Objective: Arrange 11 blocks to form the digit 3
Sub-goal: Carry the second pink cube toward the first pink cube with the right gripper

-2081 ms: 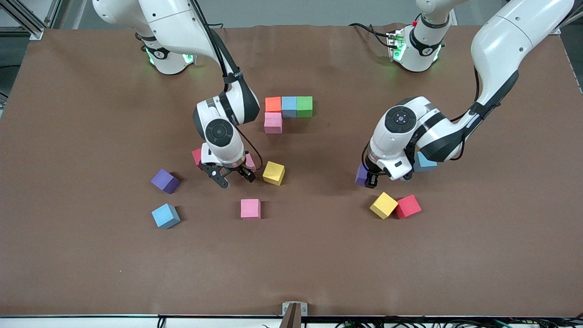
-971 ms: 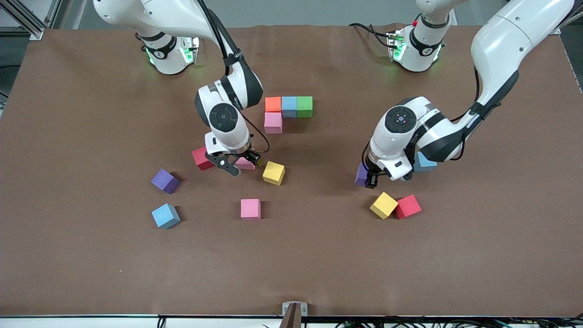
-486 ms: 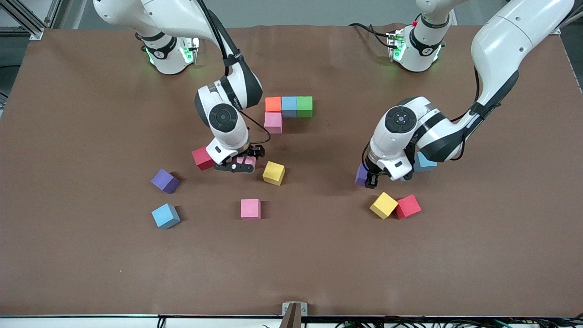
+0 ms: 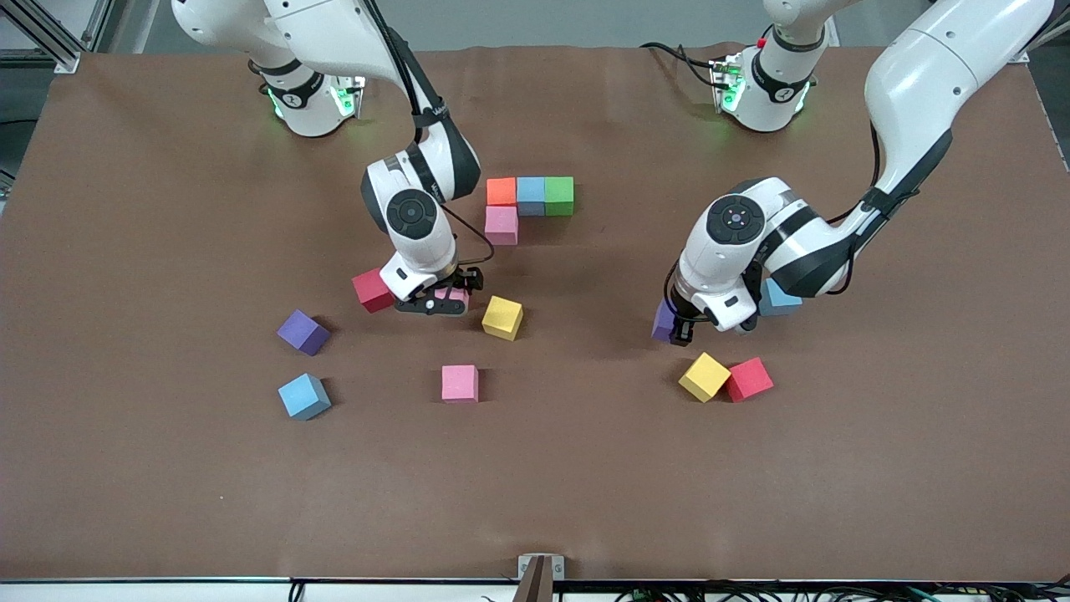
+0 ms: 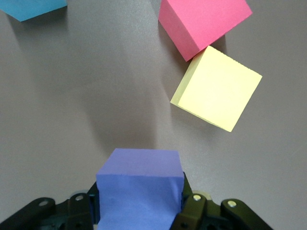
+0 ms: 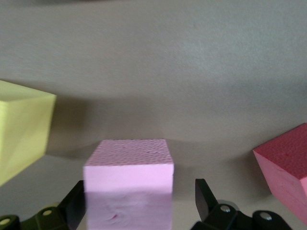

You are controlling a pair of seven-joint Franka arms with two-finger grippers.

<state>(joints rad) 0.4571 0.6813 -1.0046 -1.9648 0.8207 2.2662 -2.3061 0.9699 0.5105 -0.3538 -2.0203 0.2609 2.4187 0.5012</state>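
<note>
The right claw (image 4: 445,298) is low at the counter (image 4: 167,468) with its fingers spread around a pink block (image 6: 128,184), not yet clenched on it. This block lies between a red block (image 4: 372,291) and a yellow block (image 4: 502,318). The left claw (image 4: 679,328) grasps a purple block (image 5: 140,189).

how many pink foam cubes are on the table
3. One pink foam cube sits in the started figure, touching the orange cube. One is between the right hand's fingers. One lies alone, nearest the front camera. None seems hidden.
</note>
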